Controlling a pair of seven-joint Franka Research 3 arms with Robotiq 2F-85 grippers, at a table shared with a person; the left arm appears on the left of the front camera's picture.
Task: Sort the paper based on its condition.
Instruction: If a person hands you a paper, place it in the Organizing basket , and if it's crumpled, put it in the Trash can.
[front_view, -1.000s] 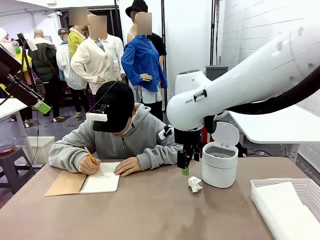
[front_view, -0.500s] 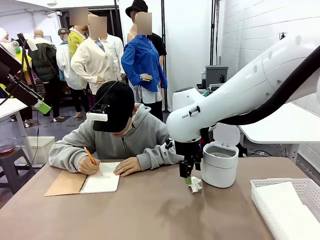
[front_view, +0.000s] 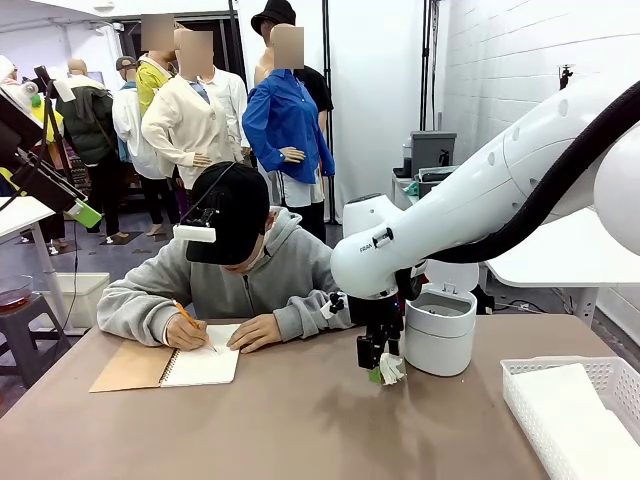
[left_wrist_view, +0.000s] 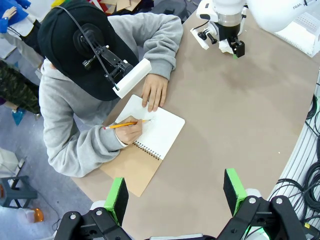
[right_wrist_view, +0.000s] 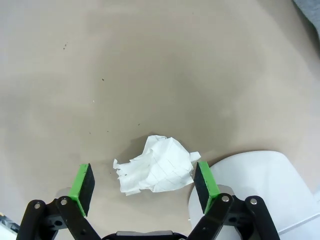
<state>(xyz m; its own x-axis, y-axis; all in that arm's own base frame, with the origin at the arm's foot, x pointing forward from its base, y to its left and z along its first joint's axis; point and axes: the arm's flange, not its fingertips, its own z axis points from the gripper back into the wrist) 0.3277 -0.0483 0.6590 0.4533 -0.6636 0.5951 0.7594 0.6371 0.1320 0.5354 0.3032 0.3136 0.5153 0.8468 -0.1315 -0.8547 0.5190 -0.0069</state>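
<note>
A crumpled ball of white paper (front_view: 391, 368) lies on the brown table just left of a white lidded bin (front_view: 440, 336). My right gripper (front_view: 373, 372) hangs straight over it, open. In the right wrist view the crumpled paper (right_wrist_view: 157, 170) sits between the two green pads (right_wrist_view: 82, 182), close up against the right one and apart from the left, with the gripper (right_wrist_view: 144, 181) low over the table. My left gripper (left_wrist_view: 176, 192) is open and empty, high above the table's near side. Flat white paper (front_view: 560, 398) lies in the lattice basket (front_view: 615, 372) at the right.
A person at the far side writes with a pencil in a spiral notebook (front_view: 200, 365) with a brown cover (left_wrist_view: 135, 167). The bin's body (right_wrist_view: 250, 185) stands close beside the right finger. Bare table stretches across the middle and front.
My right arm has come down and slightly forward, bringing the open gripper from above the crumpled paper to around it. The person keeps writing.
</note>
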